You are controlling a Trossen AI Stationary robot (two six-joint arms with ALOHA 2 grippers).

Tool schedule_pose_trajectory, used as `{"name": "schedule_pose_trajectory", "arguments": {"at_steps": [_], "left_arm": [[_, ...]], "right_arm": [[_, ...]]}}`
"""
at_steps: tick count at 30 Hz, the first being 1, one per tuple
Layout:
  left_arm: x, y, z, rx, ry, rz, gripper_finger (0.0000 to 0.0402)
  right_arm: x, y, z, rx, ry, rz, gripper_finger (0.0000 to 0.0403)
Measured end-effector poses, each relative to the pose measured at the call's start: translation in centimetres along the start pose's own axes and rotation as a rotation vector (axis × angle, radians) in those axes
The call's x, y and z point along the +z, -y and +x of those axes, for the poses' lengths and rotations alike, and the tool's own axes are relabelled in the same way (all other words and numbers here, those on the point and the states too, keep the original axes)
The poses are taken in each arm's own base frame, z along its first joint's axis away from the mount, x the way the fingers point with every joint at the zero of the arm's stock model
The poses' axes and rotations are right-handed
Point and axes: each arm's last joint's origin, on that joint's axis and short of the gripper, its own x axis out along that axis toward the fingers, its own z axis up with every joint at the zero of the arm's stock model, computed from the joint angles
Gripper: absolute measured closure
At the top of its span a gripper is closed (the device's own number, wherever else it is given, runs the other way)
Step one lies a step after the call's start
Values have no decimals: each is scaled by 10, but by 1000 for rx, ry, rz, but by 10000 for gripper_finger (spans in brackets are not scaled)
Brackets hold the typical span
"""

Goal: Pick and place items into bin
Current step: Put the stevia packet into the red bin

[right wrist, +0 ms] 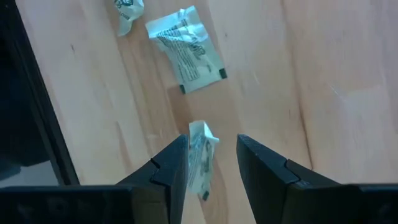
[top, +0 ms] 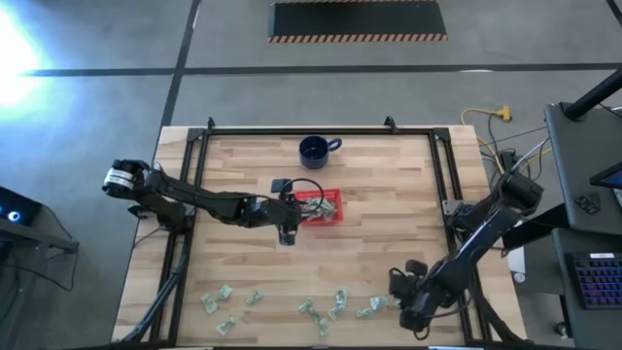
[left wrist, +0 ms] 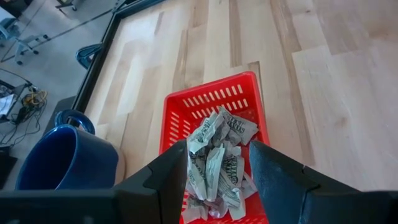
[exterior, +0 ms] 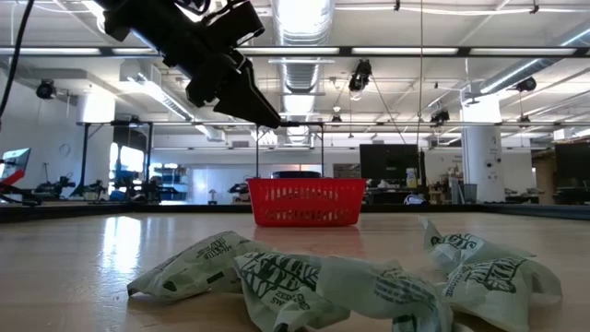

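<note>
My left end effector (left wrist: 214,180) hangs spread above the bin (left wrist: 177,106); my right end effector (right wrist: 211,163), spread, should centre on a wrapper (right wrist: 200,155) before closing.

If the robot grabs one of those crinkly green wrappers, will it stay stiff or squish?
Probably squish: the wrapper between the right gripper fingers looks crumpled and thin. It likely weighs almost nothing, since those in the red bin heap loosely. It shouldn't roll; the ones lying on the table rest flat.

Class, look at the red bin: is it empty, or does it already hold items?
Not empty. In the left wrist view, several crumpled green-and-white items lie piled inside the red bin; more items remain on the table.
</note>
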Motion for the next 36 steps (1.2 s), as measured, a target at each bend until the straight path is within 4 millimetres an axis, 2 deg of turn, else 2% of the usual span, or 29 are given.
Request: {"name": "schedule_pose_trajectory", "arguments": {"at_steps": [19,26,30,36], "left_arm": [[0,0,0,0,-1,1,244],[0,0,0,0,-1,1,244],[0,0,0,0,-1,1,244],[0,0,0,0,0,1,244]], "right_arm": [[-6,-6,28,-13,-76,-14,275],[-8,-6,31,-27,-84,-29,277],[-8,-5,31,-38,-88,-50,301],[-8,-3,31,-58,-71,-95,373]]}}
